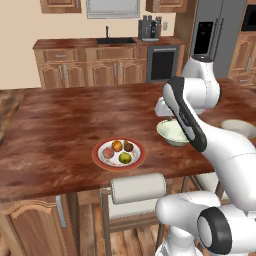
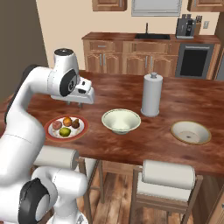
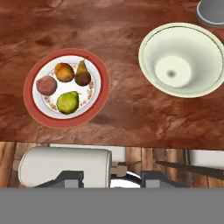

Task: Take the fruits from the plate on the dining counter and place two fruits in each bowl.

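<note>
Red-rimmed plate (image 3: 65,87) is carrying all four fruits (image 3: 65,85) on the dining counter (image 1: 60,120) beside the cream bowl (image 3: 183,59); the gripper (image 3: 111,177) is hovering high, jaws spread, holding nothing, apparently lining up a first pick.

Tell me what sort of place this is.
A simulated home kitchen, most likely: a back counter with a sink, an oven among wooden cabinets, and a dining counter with stools holding a plate of fruits.
</note>
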